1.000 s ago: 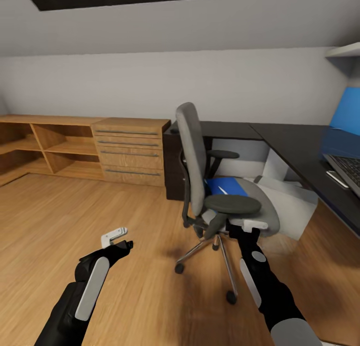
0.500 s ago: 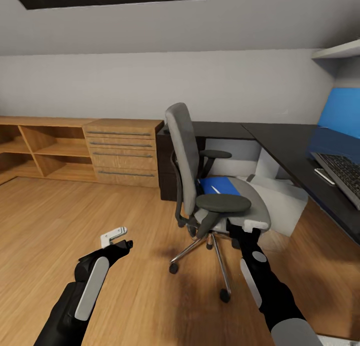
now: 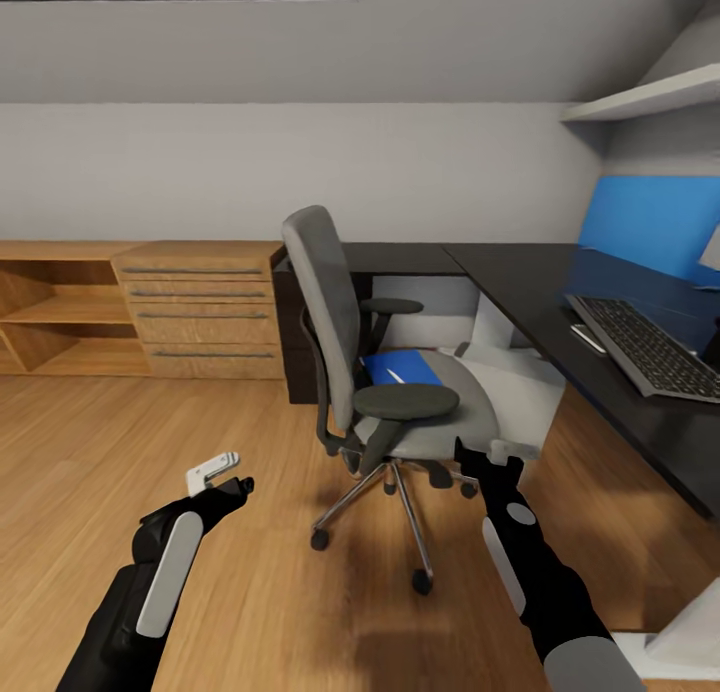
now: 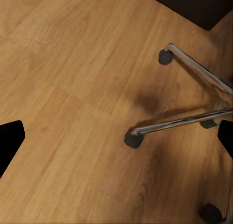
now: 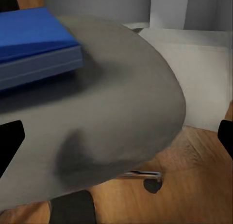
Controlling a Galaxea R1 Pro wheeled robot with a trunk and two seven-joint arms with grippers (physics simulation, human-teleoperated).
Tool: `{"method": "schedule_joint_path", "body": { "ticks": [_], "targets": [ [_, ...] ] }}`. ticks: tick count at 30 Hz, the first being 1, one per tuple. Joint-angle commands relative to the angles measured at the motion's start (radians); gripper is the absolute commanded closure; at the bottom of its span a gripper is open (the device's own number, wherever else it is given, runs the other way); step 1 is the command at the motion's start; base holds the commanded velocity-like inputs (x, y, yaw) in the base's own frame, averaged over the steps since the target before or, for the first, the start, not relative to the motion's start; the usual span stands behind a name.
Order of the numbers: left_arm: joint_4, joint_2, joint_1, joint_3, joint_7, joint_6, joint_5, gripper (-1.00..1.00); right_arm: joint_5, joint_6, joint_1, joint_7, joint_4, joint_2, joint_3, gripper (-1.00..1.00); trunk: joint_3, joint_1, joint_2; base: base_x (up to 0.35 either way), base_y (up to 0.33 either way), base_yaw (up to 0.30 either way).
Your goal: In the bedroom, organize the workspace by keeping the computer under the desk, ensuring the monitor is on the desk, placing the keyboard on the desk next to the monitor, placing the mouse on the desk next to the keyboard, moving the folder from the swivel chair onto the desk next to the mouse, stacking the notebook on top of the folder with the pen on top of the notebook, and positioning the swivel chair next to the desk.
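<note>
Approach to folder pickup: blue folder [image 3: 401, 368] lies on swivel chair [image 3: 385, 372] seat beside the table [image 3: 560, 302]; left tool [image 3: 222, 475] and right tool [image 3: 487, 459] both spread, empty; next, likely right tool reaches over seat.

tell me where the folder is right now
The blue folder lies on the swivel chair's seat near the backrest, mid head view, left of the desk; the right wrist view shows it too.
</note>
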Motion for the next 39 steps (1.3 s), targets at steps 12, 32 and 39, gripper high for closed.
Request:
{"method": "schedule_joint_path", "body": {
  "ticks": [12,32,39],
  "targets": [
    [-0.018,0.0,0.0,0.069,-0.041,0.005,0.011,-1.0,-0.009,-0.067,-0.001,-0.002,0.098,-0.004,-0.009,-1.0,-0.001,0.0,0.0,0.0,0.0,-0.03],
    [-0.02,-0.001,0.0,0.072,-0.042,0.004,0.008,-1.0,-0.345,-0.077,-0.003,0.005,0.123,-0.028,-0.186,-1.0,-0.001,0.0,0.0,0.0,0.0,0.0],
    [-0.02,-0.001,0.0,0.072,-0.043,0.002,0.008,-1.0,-0.35,-0.1,-0.003,0.004,0.121,-0.024,-0.183,-1.0,-0.001,0.0,0.0,0.09,0.0,0.0]
  ]
}}
